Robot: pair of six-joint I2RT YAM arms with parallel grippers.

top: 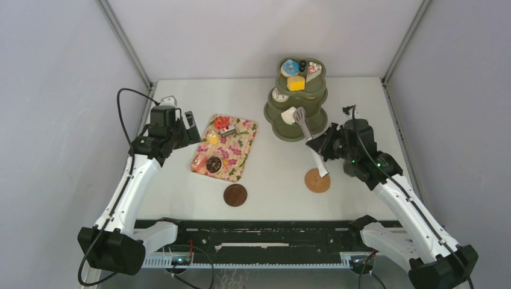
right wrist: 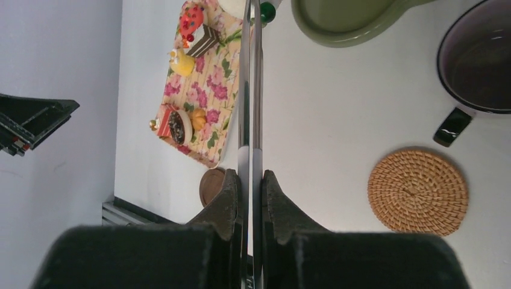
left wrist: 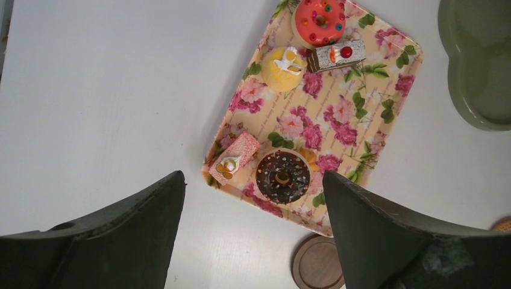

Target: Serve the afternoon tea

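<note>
White desk [top: 277, 165] holds green tiered stand [top: 278, 129], floral tray [top: 238, 150] to its left. Left pincer [left wrist: 253, 176] hangs empty, jaws spread wide, over tray; right pincer [right wrist: 250, 183] clamped on tongs [right wrist: 250, 120], long axis twd stand. We judge chocolate donut [left wrist: 282, 177] nearer left pincer

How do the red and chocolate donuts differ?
Icing: the red donut has red icing with coloured dots; the chocolate donut is dark brown with fine sprinkles. Place: the red donut sits at the floral tray's far end, the chocolate donut at its near end. Neighbours: a dark cake slice by the red donut, a pink cake slice by the chocolate donut. Both lie flat.
</note>
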